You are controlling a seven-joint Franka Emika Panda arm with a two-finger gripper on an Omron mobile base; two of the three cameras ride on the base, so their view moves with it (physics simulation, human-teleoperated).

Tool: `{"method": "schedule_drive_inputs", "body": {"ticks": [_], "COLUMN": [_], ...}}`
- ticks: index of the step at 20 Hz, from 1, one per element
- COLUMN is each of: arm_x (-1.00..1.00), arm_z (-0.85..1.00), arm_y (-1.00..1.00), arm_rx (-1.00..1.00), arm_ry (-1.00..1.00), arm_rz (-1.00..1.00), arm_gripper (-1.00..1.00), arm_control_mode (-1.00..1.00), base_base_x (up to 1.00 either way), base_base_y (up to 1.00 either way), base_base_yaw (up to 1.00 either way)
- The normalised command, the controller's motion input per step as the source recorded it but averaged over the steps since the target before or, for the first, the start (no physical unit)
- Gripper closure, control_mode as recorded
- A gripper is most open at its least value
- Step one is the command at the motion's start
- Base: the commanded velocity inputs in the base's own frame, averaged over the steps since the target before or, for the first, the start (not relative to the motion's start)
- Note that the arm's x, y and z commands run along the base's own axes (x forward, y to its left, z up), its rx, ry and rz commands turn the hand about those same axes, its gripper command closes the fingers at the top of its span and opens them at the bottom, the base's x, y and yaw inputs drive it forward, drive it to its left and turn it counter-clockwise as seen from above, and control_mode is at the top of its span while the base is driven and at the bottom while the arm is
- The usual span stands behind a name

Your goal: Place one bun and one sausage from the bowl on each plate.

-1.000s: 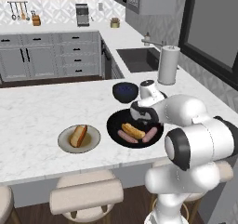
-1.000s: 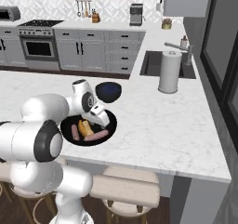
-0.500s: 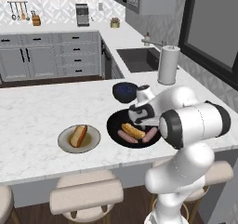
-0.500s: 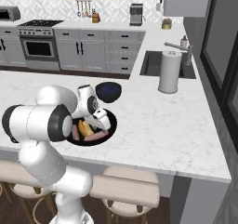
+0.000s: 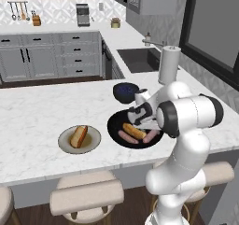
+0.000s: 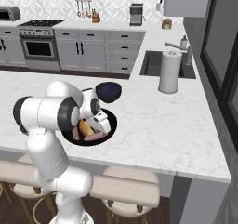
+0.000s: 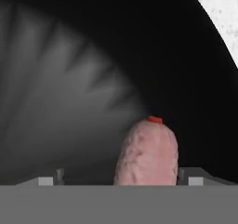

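no writing or brand marks can be read on anything here; the small things on the far counters are too blurry for that.

the black bowl (image 5: 116, 121) is set on the white marble counter (image 5: 32, 121), just in front of the robot arm. in it a bun (image 5: 134, 131) and two pink sausages (image 5: 127, 137) are seen from the left base view. part of the bowl is hidden by the arm in both base views. a smaller dark blue bowl (image 5: 125, 91) is placed just behind the black one.

the grey-rimmed plate (image 5: 93, 142) is found to the left of the black bowl, near it but apart. a bun with a sausage (image 5: 79, 136) is laid on it.

the gripper (image 7: 121, 176) is held low inside the black bowl. in the hand view the end of one pink sausage (image 7: 148, 153) is seen between the two finger tips (image 7: 50, 177), which are set wide apart. the tips are mostly cut off at the bottom, so it cannot be told if the sausage is touched by them. nothing is seen to be gripped.

a paper towel roll (image 6: 169, 72) is stood upright near the sink (image 6: 149, 64), well apart from the bowls.
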Motion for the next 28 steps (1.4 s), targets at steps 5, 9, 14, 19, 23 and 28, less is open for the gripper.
{"method": "schedule_drive_inputs", "body": {"ticks": [5,9,14,19,23,28], "arm_x": [0.00,-0.24,-0.53,-0.44,0.00,0.03], "arm_z": [-0.26,-0.19,0.01,0.92,1.00,0.99], "arm_y": [0.00,-0.11,-0.08,0.03,0.34,0.89], "arm_rx": [0.00,0.00,0.00,0.00,0.01,0.06], "arm_ry": [0.00,-0.05,-0.20,-0.34,-0.13,0.03], "arm_rz": [-0.08,-0.08,-0.07,0.00,0.00,0.05], "arm_gripper": [1.00,1.00,1.00,1.00,1.00,1.00], "arm_control_mode": [-1.00,-1.00,-1.00,-1.00,-1.00,-1.00], "base_base_x": [0.00,0.00,0.00,0.00,0.00,0.00], "base_base_y": [0.00,0.00,0.00,0.00,0.00,0.00], "base_base_yaw": [0.00,0.00,0.00,0.00,0.00,0.00]}}
